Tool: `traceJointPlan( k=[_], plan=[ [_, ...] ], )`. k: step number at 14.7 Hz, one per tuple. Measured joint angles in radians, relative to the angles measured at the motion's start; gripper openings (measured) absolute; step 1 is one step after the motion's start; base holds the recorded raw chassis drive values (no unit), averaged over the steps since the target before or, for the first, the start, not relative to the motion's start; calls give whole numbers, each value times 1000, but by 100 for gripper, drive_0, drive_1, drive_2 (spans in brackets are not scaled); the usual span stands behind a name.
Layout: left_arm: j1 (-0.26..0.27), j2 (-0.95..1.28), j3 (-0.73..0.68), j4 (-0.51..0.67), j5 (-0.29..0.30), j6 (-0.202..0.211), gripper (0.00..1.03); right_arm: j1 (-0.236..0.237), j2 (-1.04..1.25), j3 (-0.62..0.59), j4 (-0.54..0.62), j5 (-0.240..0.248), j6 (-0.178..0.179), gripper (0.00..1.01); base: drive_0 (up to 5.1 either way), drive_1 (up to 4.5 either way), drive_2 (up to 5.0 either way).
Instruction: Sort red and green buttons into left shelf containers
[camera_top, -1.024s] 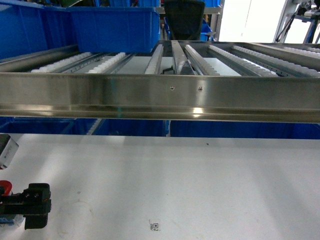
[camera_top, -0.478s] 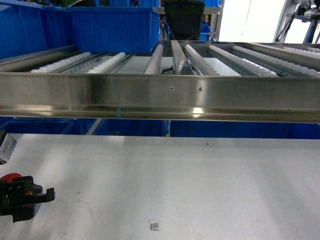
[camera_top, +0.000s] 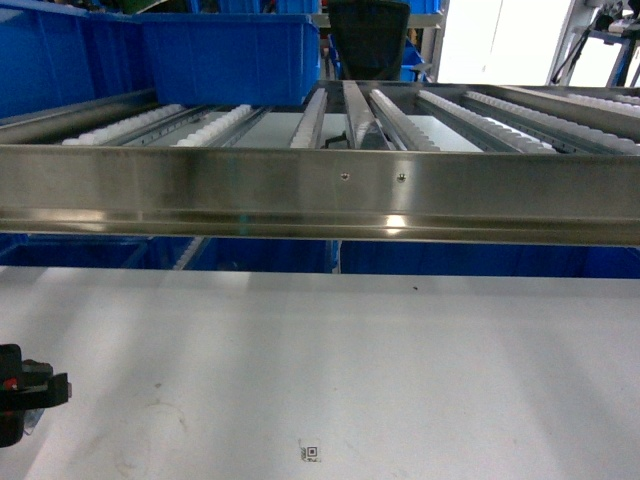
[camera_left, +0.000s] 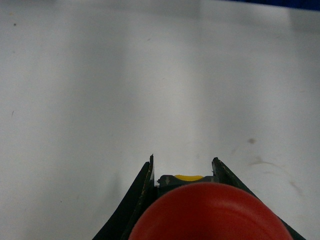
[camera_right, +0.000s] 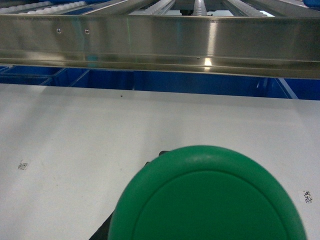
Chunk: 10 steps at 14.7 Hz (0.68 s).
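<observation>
Red button (camera_left: 207, 212) clamped in left gripper (camera_left: 182, 172); green button (camera_right: 207, 197) mostly hides right pincer; steel rail (camera_top: 320, 195) ahead.

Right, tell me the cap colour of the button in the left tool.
Red, clearest in the left wrist view.

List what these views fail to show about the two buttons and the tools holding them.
- Left wrist view: the red button fills the bottom edge; its body is cut off.
- Right wrist view: the green button cap hides most of the right tool.
- Head view: the left tool is cropped at the left edge; the right tool is out of frame.
- The blue bin interior is not visible.
</observation>
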Motion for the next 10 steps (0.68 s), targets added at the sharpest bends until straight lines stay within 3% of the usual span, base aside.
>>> traceJointPlan(
  k=[1,2,3,4,5,6,7,8,9,10],
  plan=[
    [-29,-334,-24,-222,24,-21,28,0,0,0,0,0,0,27,0,0,0],
    [-42,-673,-27,-504,-17,-32,27,0,0,0,0,0,0,27,0,0,0],
    [-66,-815,-27,-622,-50,-42,27,0,0,0,0,0,0,27,0,0,0],
    [-127,-955,-27,-757,-109,-58,27,0,0,0,0,0,0,27,0,0,0],
    [-247,-1102,-26,-907,-200,-85,27,0,0,0,0,0,0,27,0,0,0],
    [-335,-1177,-26,-931,-257,-90,27,0,0,0,0,0,0,27,0,0,0],
    [-298,-1178,-27,-853,-275,-70,27,0,0,0,0,0,0,27,0,0,0],
    [-186,-1180,-80,-687,-267,26,27,0,0,0,0,0,0,27,0,0,0],
    [-47,-1139,-111,-537,-206,124,27,0,0,0,0,1,0,27,0,0,0],
    [16,-1123,-107,-468,-205,175,27,0,0,0,0,0,0,27,0,0,0]
  ],
)
